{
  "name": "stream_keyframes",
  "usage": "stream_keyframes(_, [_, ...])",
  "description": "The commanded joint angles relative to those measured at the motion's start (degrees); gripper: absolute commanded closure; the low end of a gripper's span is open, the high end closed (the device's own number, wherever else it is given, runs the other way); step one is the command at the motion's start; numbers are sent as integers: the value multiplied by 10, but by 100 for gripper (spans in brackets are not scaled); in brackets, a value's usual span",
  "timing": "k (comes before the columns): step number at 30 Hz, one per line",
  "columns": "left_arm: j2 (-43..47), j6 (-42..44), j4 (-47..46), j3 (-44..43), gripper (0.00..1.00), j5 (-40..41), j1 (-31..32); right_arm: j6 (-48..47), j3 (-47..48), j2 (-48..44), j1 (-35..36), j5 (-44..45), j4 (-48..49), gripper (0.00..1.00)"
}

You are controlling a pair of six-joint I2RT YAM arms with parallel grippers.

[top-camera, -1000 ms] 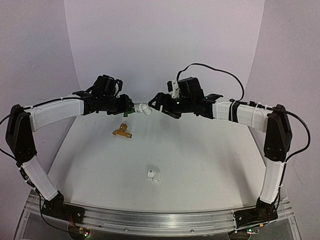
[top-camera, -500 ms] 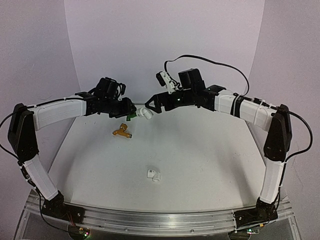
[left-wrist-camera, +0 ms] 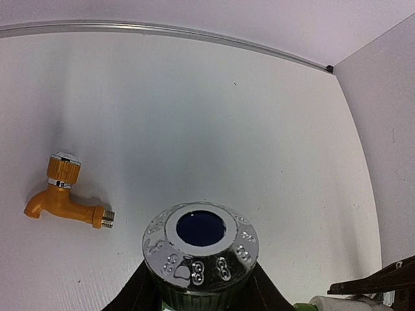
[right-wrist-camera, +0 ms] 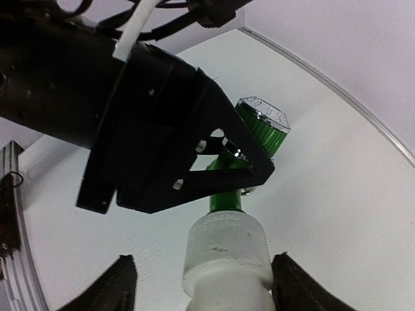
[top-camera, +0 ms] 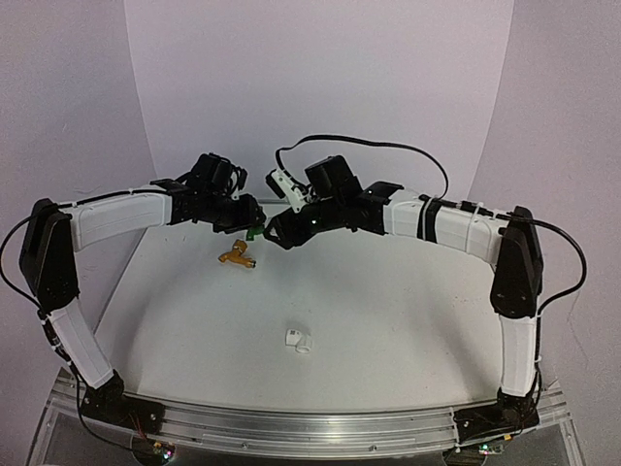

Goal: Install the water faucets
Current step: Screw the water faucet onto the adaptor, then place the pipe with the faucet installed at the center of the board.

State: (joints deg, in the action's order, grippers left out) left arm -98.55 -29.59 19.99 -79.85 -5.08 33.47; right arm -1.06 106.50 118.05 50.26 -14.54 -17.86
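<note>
My left gripper (top-camera: 246, 223) is shut on the green faucet (right-wrist-camera: 259, 133), held above the table's far side, just left of the middle. The faucet's chrome knob top (left-wrist-camera: 201, 249) fills the bottom of the left wrist view. A white pipe fitting (right-wrist-camera: 227, 259) sits on the faucet's green stem. My right gripper (right-wrist-camera: 204, 272) straddles this fitting. Its jaws are open, with a clear gap at the left finger (right-wrist-camera: 122, 285), while the right finger (right-wrist-camera: 295, 285) is at the fitting's edge. In the top view the right gripper (top-camera: 277, 235) meets the left one. The orange-yellow faucet (top-camera: 238, 256) lies on the table below them.
A second white fitting (top-camera: 299, 340) lies loose near the table's middle. The orange-yellow faucet (left-wrist-camera: 65, 201) lies on its side, with its threaded end pointing right. The back wall and the table's rear rim (left-wrist-camera: 194, 34) are close behind both grippers.
The right arm has swung left and down, bringing its gripper onto the white fitting on the green faucet, and its jaws have narrowed. The left arm has moved slightly right and down.
</note>
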Motion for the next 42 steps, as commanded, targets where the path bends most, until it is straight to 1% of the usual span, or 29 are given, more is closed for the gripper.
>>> stream_keyframes(1, [7,-7,-40,-32,100,-11,0,-11,35,19,10,44,-7,44])
stream_keyframes(3, [8,-8,-40,-31,100,-10,0,-7,46,29,13,53,-7,45])
stream_keyframes(4, [10,-8,-40,-31,100,-9,0,-4,53,33,14,59,-7,49])
stream_keyframes(6, [12,-8,-40,-29,100,-5,1,5,63,40,17,73,-6,59])
stream_keyframes(8, [13,-9,-40,-28,100,-1,0,31,66,43,17,79,-1,73])
stream_keyframes(9, [14,-10,-40,-28,100,2,0,46,66,43,16,85,4,82])
stream_keyframes(10, [15,-13,-40,-27,100,7,0,73,63,43,16,103,11,92])
stream_keyframes(11, [17,-16,-41,-26,100,12,0,101,59,42,16,120,18,99])
stream_keyframes(12, [19,-18,-42,-24,100,19,0,126,53,39,16,134,26,100])
stream_keyframes(15, [30,-27,-50,-12,100,45,1,241,24,24,16,185,52,100])
stream_keyframes(16, [34,-30,-55,-7,100,65,0,286,13,19,15,196,57,100])
stream_keyframes(20, [52,-42,-71,11,100,111,1,456,-25,6,9,192,74,100])
stream_keyframes(24, [68,-47,-83,24,100,148,2,563,-57,1,7,166,101,100])
stream_keyframes(26, [73,-46,-87,28,100,159,4,581,-68,-3,7,163,115,100])
stream_keyframes(31, [74,-42,-90,34,100,156,5,570,-90,-17,-2,162,148,100])
stream_keyframes(34, [72,-39,-90,36,100,154,5,552,-120,-33,-14,144,179,100])
stream_keyframes(36, [70,-35,-89,34,99,144,5,533,-142,-45,-26,111,207,100])
stream_keyframes(38, [68,-31,-89,31,88,128,3,518,-177,-63,-36,89,240,100])
stream_keyframes(40, [67,-30,-88,30,64,107,-2,504,-216,-85,-48,74,271,100])
stream_keyframes(42, [70,-29,-87,30,47,88,-5,499,-246,-102,-61,55,290,100])
